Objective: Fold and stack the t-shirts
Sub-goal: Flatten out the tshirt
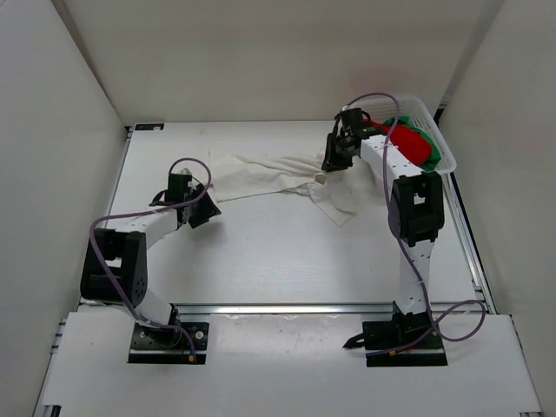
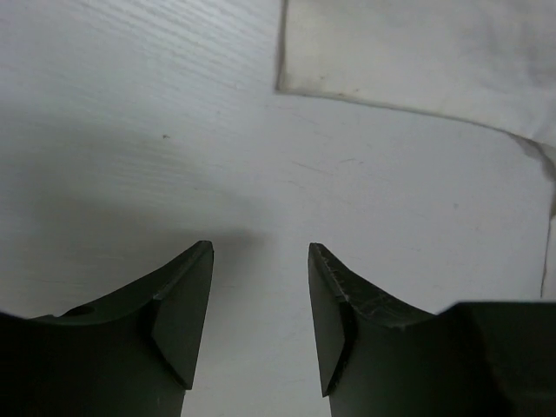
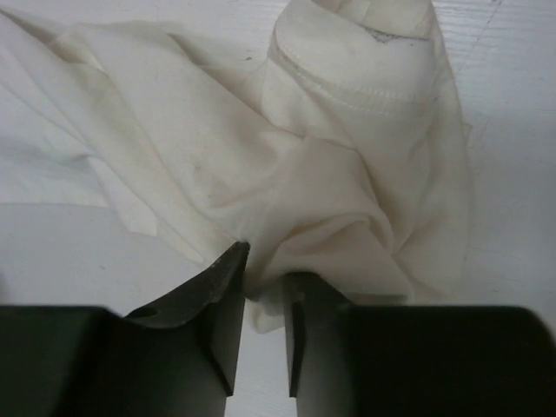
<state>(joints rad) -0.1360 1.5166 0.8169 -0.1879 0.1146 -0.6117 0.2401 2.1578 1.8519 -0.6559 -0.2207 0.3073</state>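
The white t-shirt (image 1: 269,178) lies spread and crumpled across the far middle of the table. My right gripper (image 1: 333,163) is at its right part, and in the right wrist view (image 3: 265,261) the jaws are pinched on a bunched fold of the white t-shirt (image 3: 330,174). My left gripper (image 1: 207,211) is open and empty over bare table just left of the shirt; in the left wrist view (image 2: 261,252) the white t-shirt's edge (image 2: 417,52) lies ahead of it. The red t-shirt (image 1: 415,143) and the green t-shirt (image 1: 447,161) sit bunched in the basket.
A white plastic lattice basket (image 1: 417,109) stands at the far right corner, just behind my right arm. White walls close in the table on the left, back and right. A metal rail runs along the table's near edge (image 1: 287,307).
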